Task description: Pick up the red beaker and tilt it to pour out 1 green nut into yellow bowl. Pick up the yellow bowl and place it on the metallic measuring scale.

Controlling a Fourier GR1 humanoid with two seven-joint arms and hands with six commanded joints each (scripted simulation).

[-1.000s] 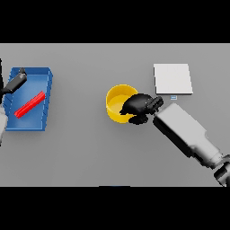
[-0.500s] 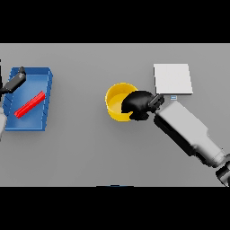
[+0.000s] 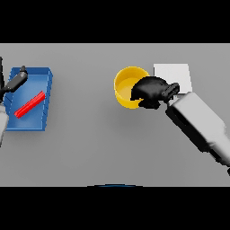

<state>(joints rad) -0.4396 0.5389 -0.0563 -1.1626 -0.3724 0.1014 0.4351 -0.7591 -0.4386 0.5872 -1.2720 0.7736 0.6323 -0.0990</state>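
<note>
Grey table (image 3: pixel 90 148) carries blue tray (image 3: pixel 42 76), yellow bowl (image 3: pixel 123 85), white scale (image 3: pixel 177 74).

Short, open path to the scale
My right hand (image 3: pixel 150 91) grips the yellow bowl (image 3: pixel 128 86); the scale (image 3: pixel 173 75) lies just beside, bench (image 3: pixel 99 143) open.

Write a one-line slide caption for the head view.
Right hand grips the yellow bowl's rim beside the scale; left hand sits over the blue tray holding the red beaker.
</note>
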